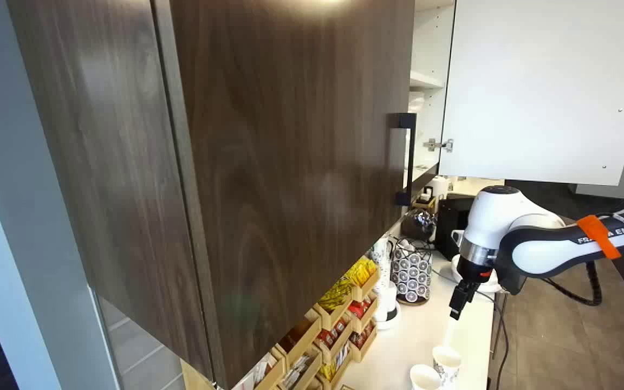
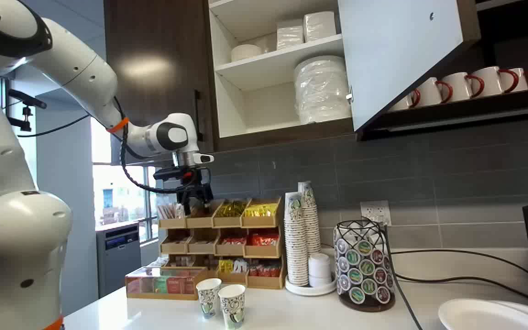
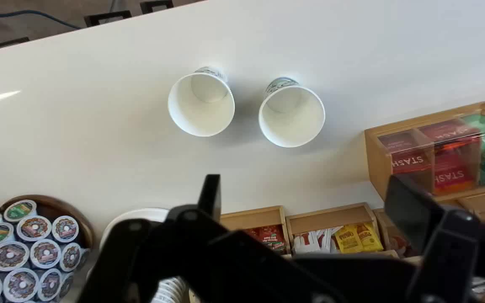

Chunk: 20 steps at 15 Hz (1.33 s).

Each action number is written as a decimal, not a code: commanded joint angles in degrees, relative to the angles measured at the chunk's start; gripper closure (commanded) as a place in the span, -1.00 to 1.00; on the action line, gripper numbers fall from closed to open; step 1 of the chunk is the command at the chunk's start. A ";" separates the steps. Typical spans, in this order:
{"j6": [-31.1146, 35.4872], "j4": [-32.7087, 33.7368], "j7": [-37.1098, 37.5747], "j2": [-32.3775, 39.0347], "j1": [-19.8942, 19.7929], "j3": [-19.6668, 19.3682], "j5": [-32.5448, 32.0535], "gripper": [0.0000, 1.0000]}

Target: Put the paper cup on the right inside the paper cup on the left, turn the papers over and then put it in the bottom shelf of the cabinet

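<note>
On the counter (image 2: 287, 316) we find both paper cups (image 2: 233, 306) near the tea box (image 2: 167, 284); our hand (image 3: 305, 185) hangs above, spread wide; inside the cabinet (image 1: 290, 162), a wrapped stack (image 2: 322, 91) partly fills the bottom shelf (image 2: 269, 109).

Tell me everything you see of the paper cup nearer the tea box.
That paper cup tapers toward its base, plain white inside, with dark scrolling print and some green outside; its wall looks like thin paper. It stands upright on the white counter, lidless, mouth up, seemingly empty. In the wrist view, gaps separate it from the second cup and the tea box. Only the counter touches it; the open gripper is clear of it.
</note>
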 commanded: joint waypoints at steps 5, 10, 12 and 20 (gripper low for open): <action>-0.12 0.09 0.17 0.04 0.47 -0.44 -0.23 -1.00; -0.12 0.09 0.17 0.04 0.47 -0.44 -0.23 -1.00; 1.78 -0.16 0.02 2.11 -0.45 -0.73 -1.40 -1.00; 12.63 -2.40 -9.13 12.20 -2.02 -6.64 0.20 -1.00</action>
